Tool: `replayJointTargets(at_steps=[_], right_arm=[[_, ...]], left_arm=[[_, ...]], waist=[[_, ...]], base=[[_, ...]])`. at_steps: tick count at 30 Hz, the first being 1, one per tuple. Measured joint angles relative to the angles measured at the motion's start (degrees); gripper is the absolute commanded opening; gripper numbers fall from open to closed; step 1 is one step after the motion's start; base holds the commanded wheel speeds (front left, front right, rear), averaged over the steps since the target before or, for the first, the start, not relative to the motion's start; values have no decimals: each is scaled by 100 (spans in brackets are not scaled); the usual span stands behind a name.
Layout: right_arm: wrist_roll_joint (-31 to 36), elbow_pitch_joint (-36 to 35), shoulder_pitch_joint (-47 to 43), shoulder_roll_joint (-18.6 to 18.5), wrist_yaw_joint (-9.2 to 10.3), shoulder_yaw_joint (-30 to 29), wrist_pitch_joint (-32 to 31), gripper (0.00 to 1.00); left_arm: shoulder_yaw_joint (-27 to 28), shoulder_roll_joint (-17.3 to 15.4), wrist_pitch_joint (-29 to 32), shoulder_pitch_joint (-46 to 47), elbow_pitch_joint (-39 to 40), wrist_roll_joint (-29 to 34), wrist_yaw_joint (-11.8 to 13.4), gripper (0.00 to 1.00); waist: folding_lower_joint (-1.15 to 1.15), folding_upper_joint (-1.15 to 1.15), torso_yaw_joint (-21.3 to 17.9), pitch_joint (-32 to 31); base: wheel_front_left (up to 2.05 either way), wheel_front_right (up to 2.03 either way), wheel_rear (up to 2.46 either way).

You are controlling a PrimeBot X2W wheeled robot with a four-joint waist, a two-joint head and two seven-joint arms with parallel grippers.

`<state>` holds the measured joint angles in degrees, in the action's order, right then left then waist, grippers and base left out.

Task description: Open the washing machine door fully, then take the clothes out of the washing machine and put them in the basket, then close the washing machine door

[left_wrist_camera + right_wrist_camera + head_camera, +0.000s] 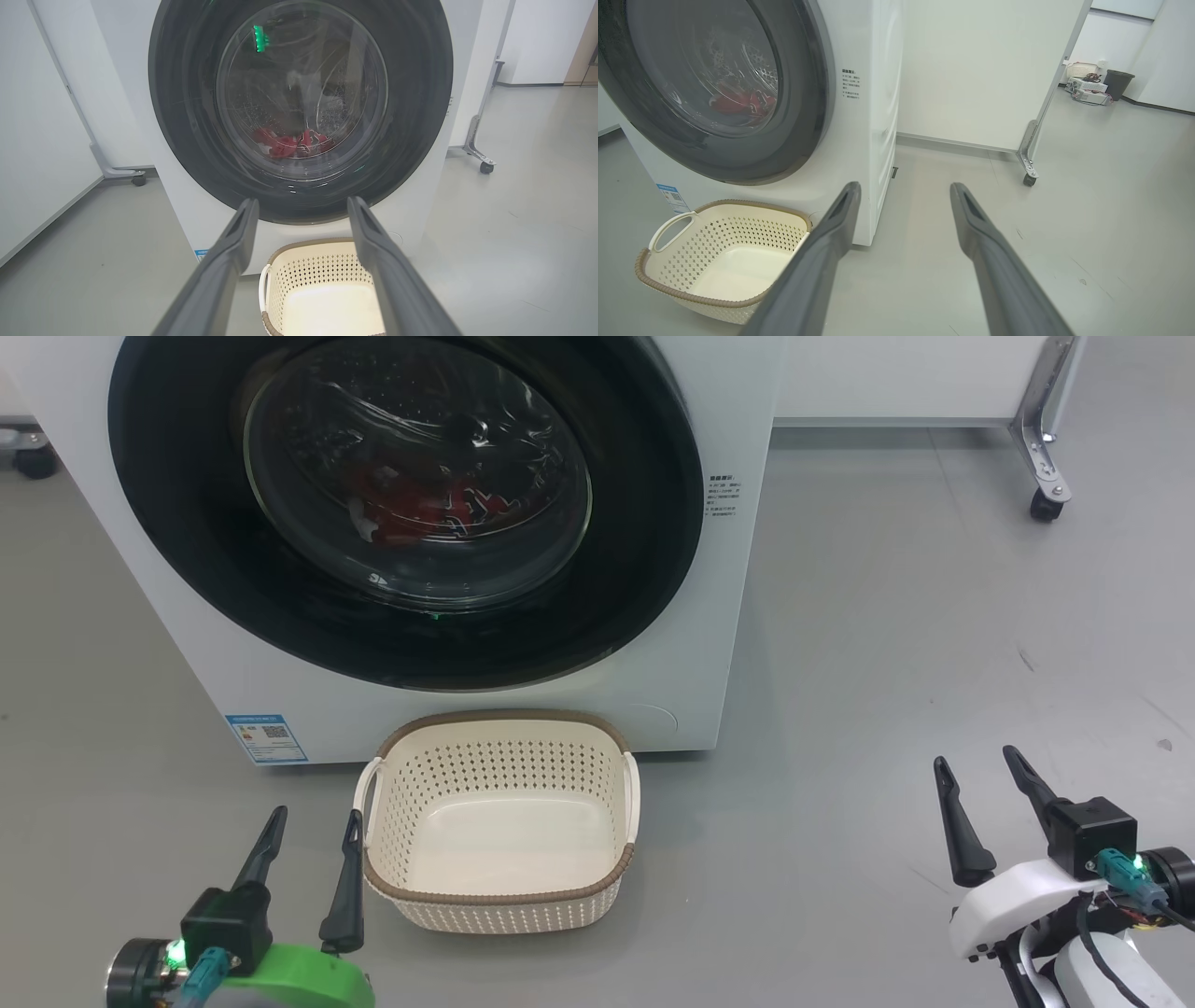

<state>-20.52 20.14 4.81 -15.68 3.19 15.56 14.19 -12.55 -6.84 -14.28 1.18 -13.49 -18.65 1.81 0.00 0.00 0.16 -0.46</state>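
The left gripper, two long dark fingers on a green wrist housing, sits low at the left, spread wide and empty, while the right gripper, on a white forearm, matches it at the right.

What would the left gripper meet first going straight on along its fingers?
Probably the lower part of the large round glossy black washing machine door, above the cream perforated basket; depth is unclear.
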Motion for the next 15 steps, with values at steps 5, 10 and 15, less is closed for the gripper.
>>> replayJointTargets(at_steps=[5,10,15], right_arm=[[0,-9,0,2,-1,-30,0,100],[1,-34,0,3,-2,-64,0,100],[1,-36,0,29,-3,-110,0,0]], left_arm=[[32,11,0,0,-41,1,0,100],[54,18,0,0,-62,4,-1,100],[55,24,0,1,-91,4,-1,100]], waist=[[0,0,4,-1],[0,0,7,-4],[0,0,10,-6]], base=[[0,0,0],[0,0,0],[0,0,0]])
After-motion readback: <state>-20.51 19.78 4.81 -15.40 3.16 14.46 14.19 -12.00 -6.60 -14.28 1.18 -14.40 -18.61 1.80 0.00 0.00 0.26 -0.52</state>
